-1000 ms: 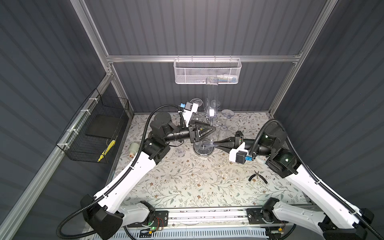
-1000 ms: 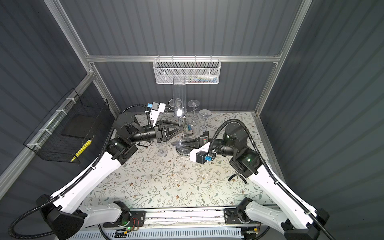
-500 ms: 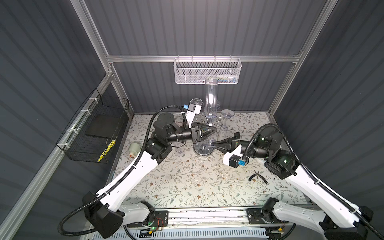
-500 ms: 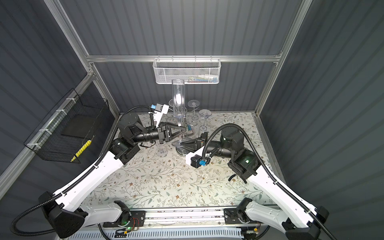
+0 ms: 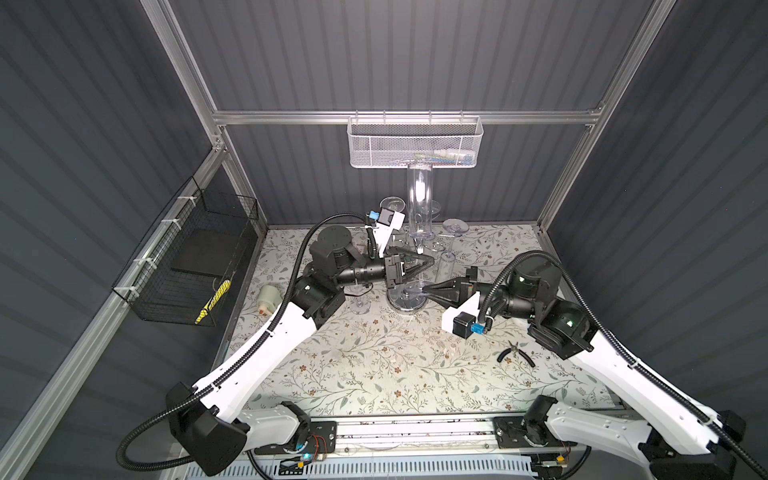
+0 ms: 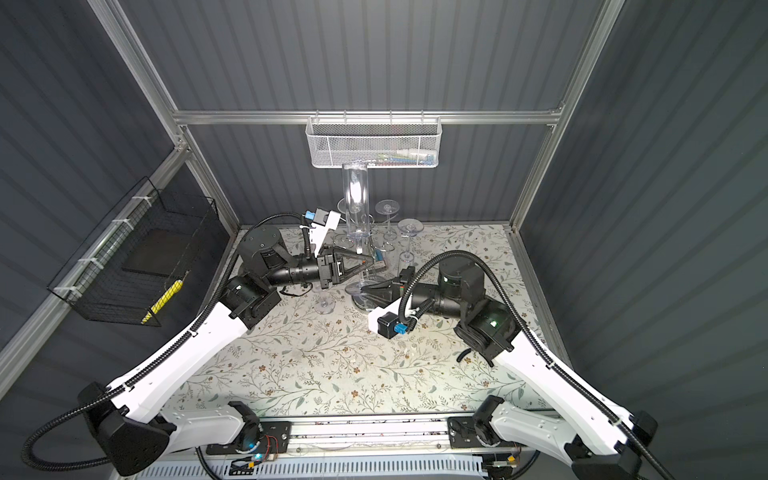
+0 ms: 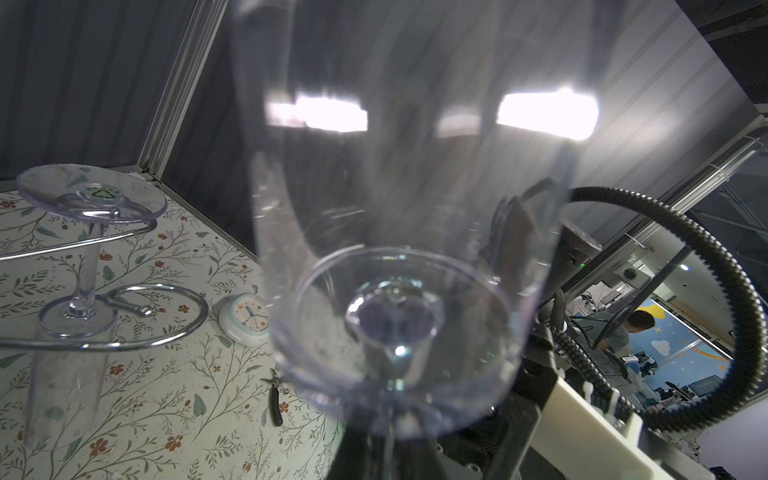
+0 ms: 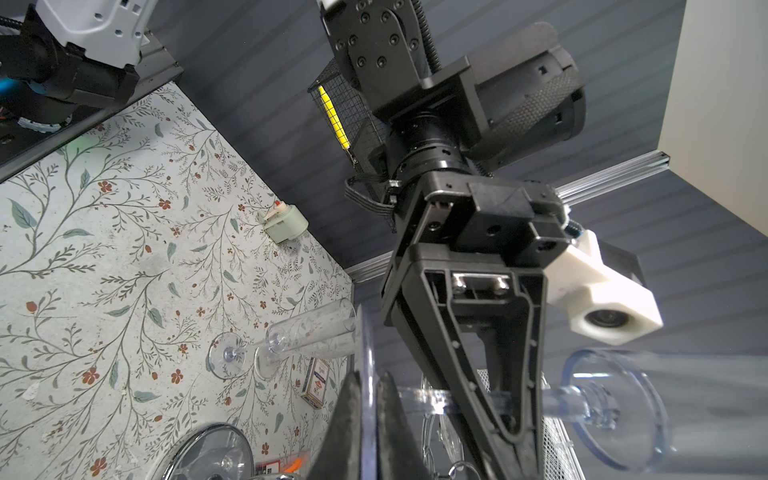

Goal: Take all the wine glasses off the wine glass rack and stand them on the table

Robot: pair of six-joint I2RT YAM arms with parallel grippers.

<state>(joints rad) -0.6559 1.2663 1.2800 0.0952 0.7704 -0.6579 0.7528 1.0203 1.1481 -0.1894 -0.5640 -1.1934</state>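
The wine glass (image 5: 419,195) is a tall clear flute held upright with its bowl up. It is high above the round mirror base of the chrome wine glass rack (image 5: 405,306). My left gripper (image 5: 430,262) is shut on the glass's stem (image 8: 557,405) just under the bowl. That bowl (image 7: 395,249) fills the left wrist view. My right gripper (image 8: 370,376) is lower and shut on the thin clear edge of the glass's foot (image 8: 368,332). Both top views show the two grippers (image 6: 372,261) (image 6: 362,286) meeting at the glass (image 6: 355,195). Whether the glass touches the rack's scroll arms (image 7: 183,328) I cannot tell.
Other glasses hang foot-up on the rack (image 7: 89,232). One glass (image 5: 359,305) stands on the table under the left arm. On the floral mat lie small pliers (image 5: 515,355), a white clock (image 7: 245,318), a pale jar (image 5: 270,297) and a card box (image 8: 318,380). A white mesh basket (image 5: 415,143) and a black wire basket (image 5: 187,257) hang on the walls.
My left gripper has closed from half open onto the glass's stem. The right gripper has stayed shut on the foot, and the glass has barely moved.
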